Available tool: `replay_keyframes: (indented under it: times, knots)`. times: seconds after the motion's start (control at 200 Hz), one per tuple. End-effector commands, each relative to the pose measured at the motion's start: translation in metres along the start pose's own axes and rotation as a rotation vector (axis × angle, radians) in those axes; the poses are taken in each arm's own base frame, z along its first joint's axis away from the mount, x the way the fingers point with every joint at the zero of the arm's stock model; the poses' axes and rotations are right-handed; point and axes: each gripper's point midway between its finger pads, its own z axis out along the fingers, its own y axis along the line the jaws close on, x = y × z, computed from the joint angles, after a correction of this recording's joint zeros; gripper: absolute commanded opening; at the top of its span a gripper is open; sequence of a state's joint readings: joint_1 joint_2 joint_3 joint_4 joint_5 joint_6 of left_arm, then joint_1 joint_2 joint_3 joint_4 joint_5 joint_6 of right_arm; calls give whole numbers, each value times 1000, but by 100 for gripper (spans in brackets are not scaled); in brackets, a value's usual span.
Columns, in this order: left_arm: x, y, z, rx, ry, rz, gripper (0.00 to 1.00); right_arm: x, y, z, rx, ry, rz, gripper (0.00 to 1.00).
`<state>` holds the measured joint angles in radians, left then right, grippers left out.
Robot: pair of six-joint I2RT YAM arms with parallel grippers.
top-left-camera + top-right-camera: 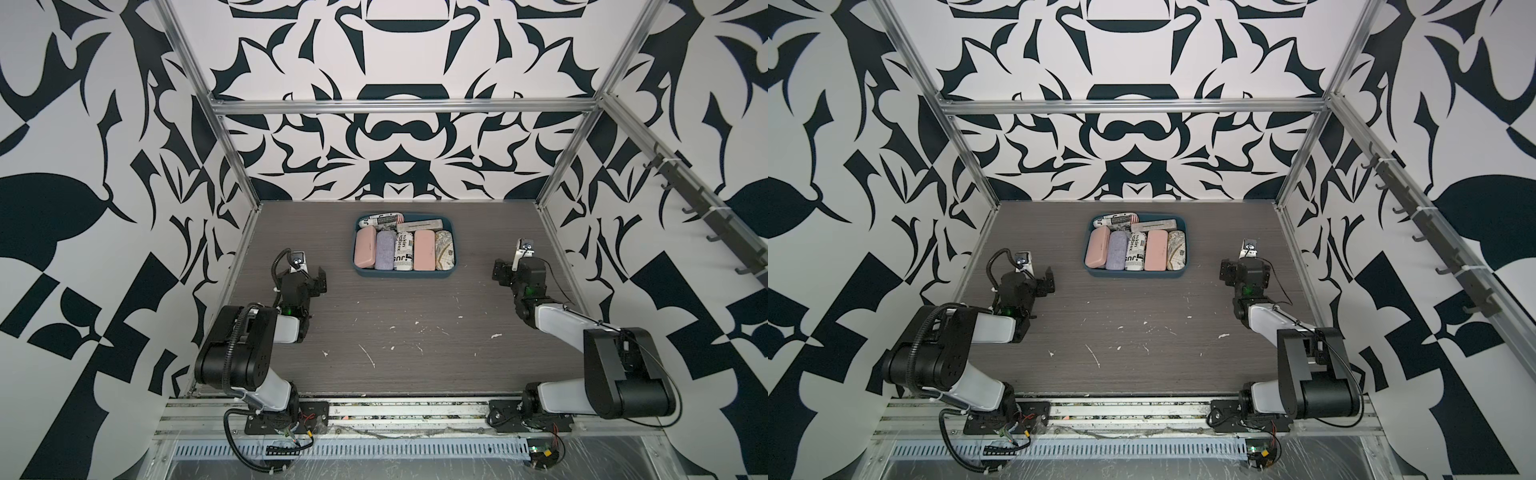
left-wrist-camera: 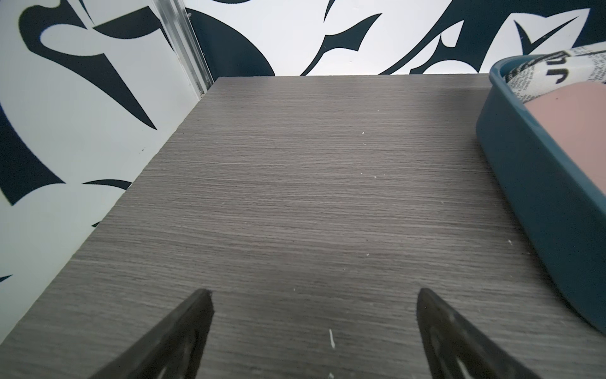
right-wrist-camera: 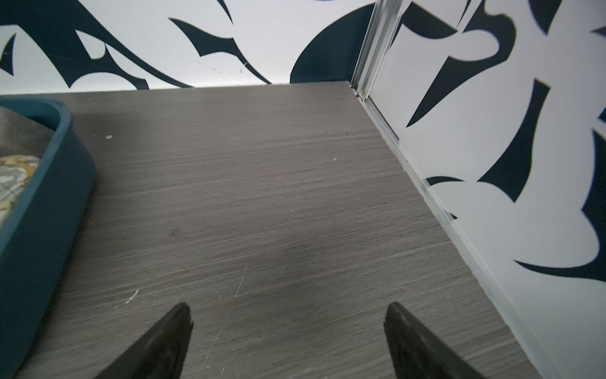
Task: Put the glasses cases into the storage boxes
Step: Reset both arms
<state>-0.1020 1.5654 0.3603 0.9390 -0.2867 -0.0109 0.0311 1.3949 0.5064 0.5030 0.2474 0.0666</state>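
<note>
The dark teal storage box (image 1: 401, 274) (image 1: 1133, 273) stands at the back middle of the table. A row of glasses cases fills its front: pink (image 1: 365, 248), lavender (image 1: 385, 250), newspaper-print (image 1: 404, 249), pink (image 1: 424, 250) and map-print (image 1: 445, 249). Behind them lie another newspaper-print case (image 1: 386, 218) and a grey one (image 1: 419, 225). My left gripper (image 1: 309, 276) (image 2: 314, 295) hangs open over bare table left of the box (image 2: 541, 183). My right gripper (image 3: 288, 308) (image 1: 513, 266) is open over bare table right of the box (image 3: 42, 210). Neither holds anything.
Patterned walls with aluminium posts (image 1: 232, 149) close in the grey wood-grain table (image 1: 395, 332) on three sides. White flecks (image 1: 368, 355) dot the table's front half. Both arm bases (image 1: 286, 415) sit on the front rail.
</note>
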Motion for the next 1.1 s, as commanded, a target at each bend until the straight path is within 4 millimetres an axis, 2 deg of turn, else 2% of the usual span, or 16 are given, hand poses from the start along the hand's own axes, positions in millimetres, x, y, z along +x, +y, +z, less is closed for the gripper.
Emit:
replay_keyframes:
  times: [0.0, 0.125, 0.325, 0.47, 0.61, 1.095]
  knots:
    - [-2, 1, 0, 4, -17, -8, 99, 7, 3, 6, -14, -23, 27, 97]
    - [-3, 0, 0, 6, -20, -9, 99, 20, 10, 8, -49, -48, 21, 99]
    - [-2, 0, 0, 6, -17, -7, 100, 24, 9, 5, -44, -102, 27, 99]
    - [-2, 1, 0, 4, -18, -9, 100, 29, 16, 6, -70, -100, -2, 99]
    - [-2, 0, 0, 6, -17, -8, 99, 28, 22, 5, -37, -105, -57, 99]
    - [-3, 0, -1, 5, -20, -8, 99, 27, 22, 4, -39, -112, -53, 99]
